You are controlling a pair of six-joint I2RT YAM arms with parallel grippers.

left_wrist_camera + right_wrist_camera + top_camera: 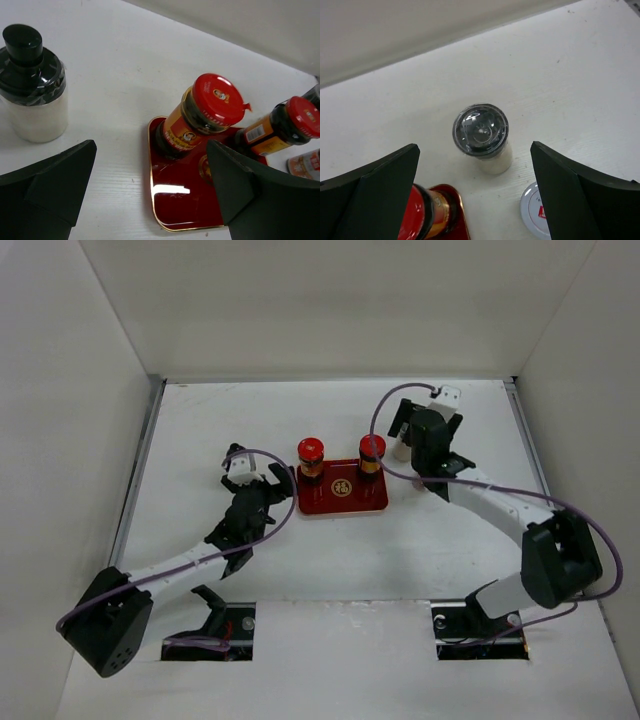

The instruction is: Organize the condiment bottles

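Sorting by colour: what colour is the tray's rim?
Gold, edging the red tray; clearest in the left wrist view.

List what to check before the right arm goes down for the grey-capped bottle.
1. Are the right jaws open and empty: ok.
2. Is the grey-capped bottle upright and between the right jaws in the wrist view: ok.
3. Clearance from the pale-capped bottle: cannot tell; it appears close by one jaw.
4. Bare space on the red tray: ok.
5. Are the red-capped bottles standing on the tray: ok.
6. Are the left jaws open, holding nothing: ok.
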